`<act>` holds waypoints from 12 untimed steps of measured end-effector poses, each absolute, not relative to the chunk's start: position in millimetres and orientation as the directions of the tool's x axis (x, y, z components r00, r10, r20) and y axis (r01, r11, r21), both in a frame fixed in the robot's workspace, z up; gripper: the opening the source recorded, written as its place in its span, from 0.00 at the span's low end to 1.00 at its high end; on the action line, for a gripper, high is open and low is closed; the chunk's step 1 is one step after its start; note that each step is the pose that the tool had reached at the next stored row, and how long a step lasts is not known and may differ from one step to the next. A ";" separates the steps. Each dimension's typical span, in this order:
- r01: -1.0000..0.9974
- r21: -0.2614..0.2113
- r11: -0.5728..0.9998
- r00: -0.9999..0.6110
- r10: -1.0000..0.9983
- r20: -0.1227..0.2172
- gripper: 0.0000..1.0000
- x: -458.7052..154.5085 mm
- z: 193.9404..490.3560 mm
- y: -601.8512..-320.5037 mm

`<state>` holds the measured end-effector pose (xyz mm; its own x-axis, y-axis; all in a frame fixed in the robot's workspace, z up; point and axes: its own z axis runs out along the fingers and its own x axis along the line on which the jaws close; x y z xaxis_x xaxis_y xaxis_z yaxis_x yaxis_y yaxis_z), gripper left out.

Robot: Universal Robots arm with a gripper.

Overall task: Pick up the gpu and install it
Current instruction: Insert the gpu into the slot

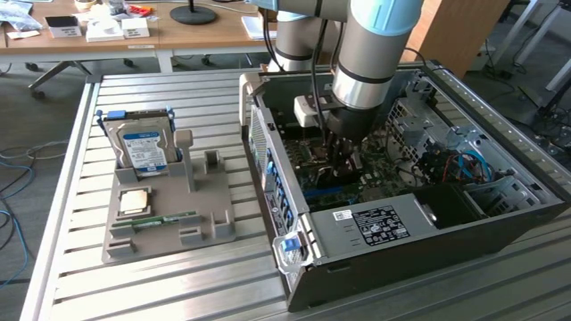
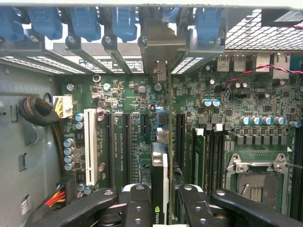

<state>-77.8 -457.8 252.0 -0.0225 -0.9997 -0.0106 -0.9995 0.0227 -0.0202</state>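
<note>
Wrist view, nearest first: the claw has its black fingers pressed in on the gpu, pinching the card so that it stands edge-on over the motherboard. I'd say the picking up is done and the installing is in hand. The card hangs among the long black expansion slots and runs parallel to them, though I cannot tell whether its lower edge touches a slot or sits just above one. Seating it, to my eye, calls for a straight press with the card upright and its far end meeting the rear opening squarely. Room is tight: a white slot lies off to one side, the memory slots and processor socket to the other, and beyond them is the row of blue latches at the back wall. Exterior view shows the arm reaching down into the open computer case, whose walls stand close around the claw. The hard drive stands in a grey holder on the desk, well apart toward that view's left.
</note>
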 end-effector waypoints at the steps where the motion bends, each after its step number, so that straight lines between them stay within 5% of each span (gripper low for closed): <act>1: -1.000 -0.020 0.023 -0.023 -1.000 -0.011 0.27 -77.8 252.0 -457.8; 12: -0.999 -0.020 0.030 -0.030 -0.999 -0.011 0.27 -75.5 251.7 -457.8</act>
